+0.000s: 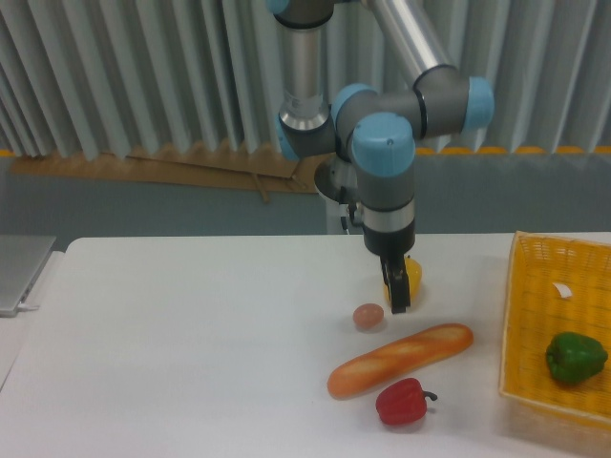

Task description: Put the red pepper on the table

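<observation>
- Resting on the surface (172, 343), red pepper (401, 403) just in front of the baguette (400, 359), placement apparently done.
- Hanging clear above, end effector (397, 291) holding nothing; jaw gap impossible to judge.
- Needing only retreat next.

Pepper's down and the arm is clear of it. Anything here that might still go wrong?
Two small risks. The red pepper rests free on the table near its front edge, close beside the baguette; it may roll if nudged. The gripper hangs low, right in front of the yellow pepper and near the egg, so a sideways move might knock either.
</observation>
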You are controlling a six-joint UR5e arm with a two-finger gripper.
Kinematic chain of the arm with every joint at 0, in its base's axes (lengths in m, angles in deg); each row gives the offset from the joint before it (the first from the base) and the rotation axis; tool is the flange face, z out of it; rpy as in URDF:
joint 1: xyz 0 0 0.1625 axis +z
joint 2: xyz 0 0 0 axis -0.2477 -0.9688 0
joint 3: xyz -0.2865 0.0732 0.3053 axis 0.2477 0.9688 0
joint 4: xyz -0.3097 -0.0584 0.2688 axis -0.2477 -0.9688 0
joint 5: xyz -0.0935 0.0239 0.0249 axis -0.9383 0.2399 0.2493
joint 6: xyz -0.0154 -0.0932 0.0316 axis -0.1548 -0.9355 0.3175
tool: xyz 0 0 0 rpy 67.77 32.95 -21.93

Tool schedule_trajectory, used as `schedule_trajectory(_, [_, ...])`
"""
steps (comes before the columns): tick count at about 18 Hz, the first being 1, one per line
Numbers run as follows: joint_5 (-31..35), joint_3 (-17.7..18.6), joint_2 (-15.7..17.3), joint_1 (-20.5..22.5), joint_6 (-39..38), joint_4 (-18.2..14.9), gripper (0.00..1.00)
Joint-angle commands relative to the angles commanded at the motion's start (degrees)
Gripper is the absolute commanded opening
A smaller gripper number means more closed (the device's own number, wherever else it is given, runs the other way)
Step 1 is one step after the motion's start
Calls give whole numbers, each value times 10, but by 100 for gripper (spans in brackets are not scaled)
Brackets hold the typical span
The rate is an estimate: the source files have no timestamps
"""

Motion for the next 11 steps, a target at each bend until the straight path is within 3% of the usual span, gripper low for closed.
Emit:
schedule_trajectory(5, [-57,-3,12,34,-49,-24,100])
schedule_trajectory(11, [-63,-1,13,40,-48,-26,100])
